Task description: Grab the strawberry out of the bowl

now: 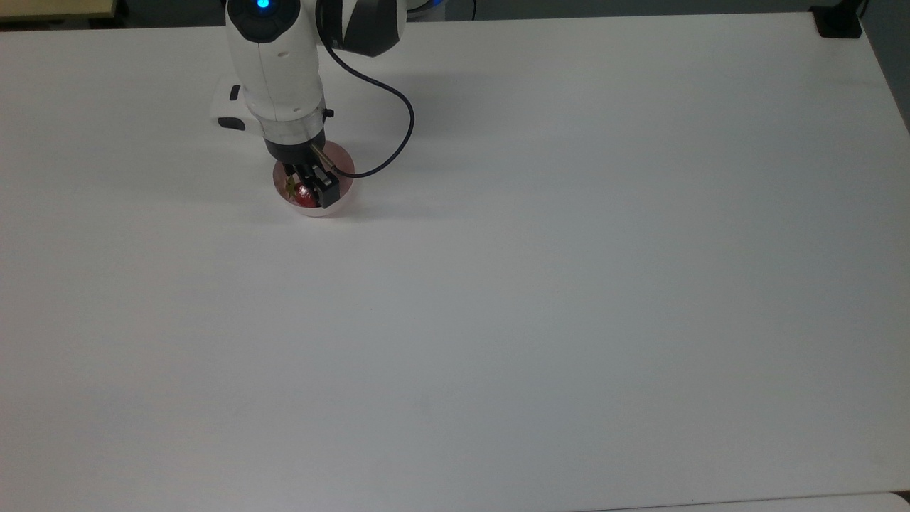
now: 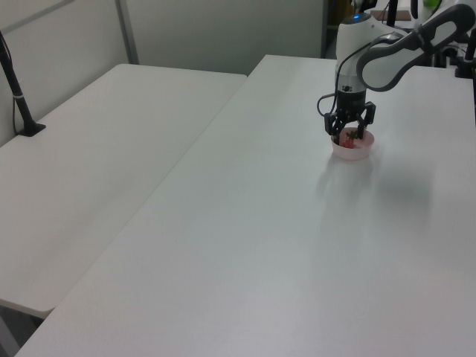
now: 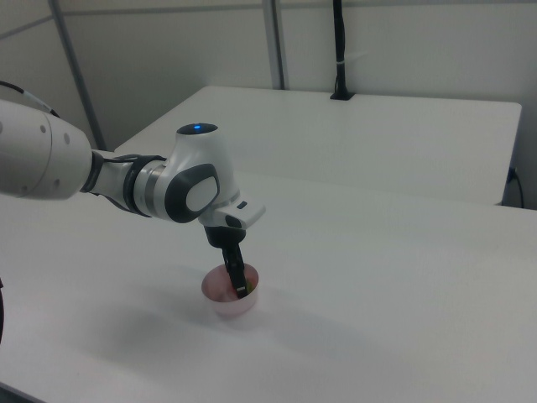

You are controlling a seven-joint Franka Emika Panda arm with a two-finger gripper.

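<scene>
top view / gripper: gripper (image 1: pixel 308 190) is down inside the bowl (image 1: pixel 340 203), black fingers either side of the strawberry (image 1: pixel 306 197). Gap is wide, fruit doesn't fill it. Not a firm clamp, just bracketing.
top view / strawberry: still in the bowl, toward the top view's left half; green stem end points to the top view's left.
top view / risk: black cable (image 1: pixel 398 135) loops off the wrist just beside the bowl rim. My guess: could nudge the bowl if the arm swings that way.
left view / gripper: fingers (image 2: pixel 360 131) straddle the red fruit (image 2: pixel 347 138), tips below the rim of the pink bowl (image 2: pixel 352 152).
left view / risk: glossy, rounded fruit, so a shallow or off-centre pinch could let it squirt out on lift. A light bowl may tip or slide if a fingertip catches the wall.
right view / gripper: wrist tilted, finger (image 3: pixel 237 275) reaching into the bowl (image 3: pixel 220 300) near the right view's right wall.
right view / risk: tilt plus wall proximity means a straight-up lift could drag the rim; bowl sits alone on the white table (image 3: pixel 403 285), nothing holds it.
</scene>
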